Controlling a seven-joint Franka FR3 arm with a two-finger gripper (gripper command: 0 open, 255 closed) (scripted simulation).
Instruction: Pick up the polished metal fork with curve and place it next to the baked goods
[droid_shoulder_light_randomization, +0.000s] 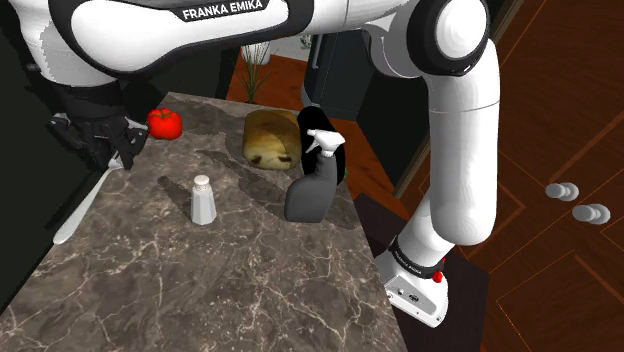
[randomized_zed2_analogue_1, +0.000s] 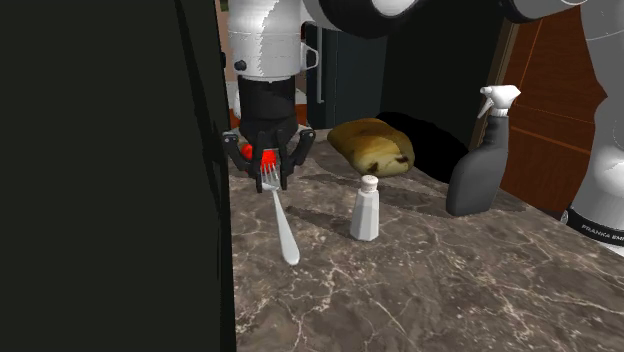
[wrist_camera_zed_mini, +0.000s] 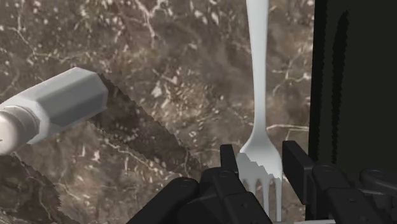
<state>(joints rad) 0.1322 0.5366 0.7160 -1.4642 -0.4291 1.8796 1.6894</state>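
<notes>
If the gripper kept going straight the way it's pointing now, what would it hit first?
Most likely the dark marble counter. The gripper points down at it, with the fork clasped by its pronged end and nothing else in that line. How much gap remains is hard to judge.

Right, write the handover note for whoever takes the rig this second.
Pincer: closed on the fork's tined end, at the counter's edge.
Fork: handle trails along the counter; lifted or not, cannot tell.
Bread loaf: farther along the counter, beyond the shaker, beside the spray bottle.
Done: grasp. Left: lift, carry past the shaker, set the fork beside the loaf.
</notes>
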